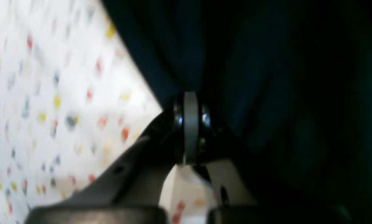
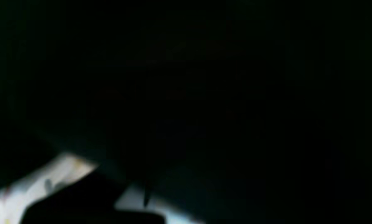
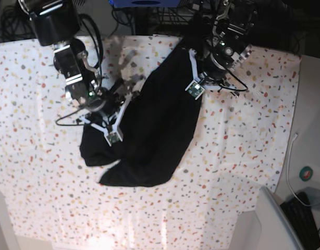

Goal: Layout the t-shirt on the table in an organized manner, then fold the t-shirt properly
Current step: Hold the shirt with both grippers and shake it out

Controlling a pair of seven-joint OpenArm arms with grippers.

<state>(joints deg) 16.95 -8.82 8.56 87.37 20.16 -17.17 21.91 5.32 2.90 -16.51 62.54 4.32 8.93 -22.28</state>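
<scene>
clearly the layout step: both grippers, left (image 3: 193, 89) and right (image 3: 114, 136), are clamped on the shirt (image 3: 155, 130), which hangs bunched over mid-table (image 3: 243, 156) (nothing flat yet). next, spread the held edges apart, then lower.

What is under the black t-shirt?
The speckled table lies under the t-shirt, showing all around it. Both pincers, left and right, are shut on the cloth. Anything else beneath is covered and cannot be seen.
</scene>
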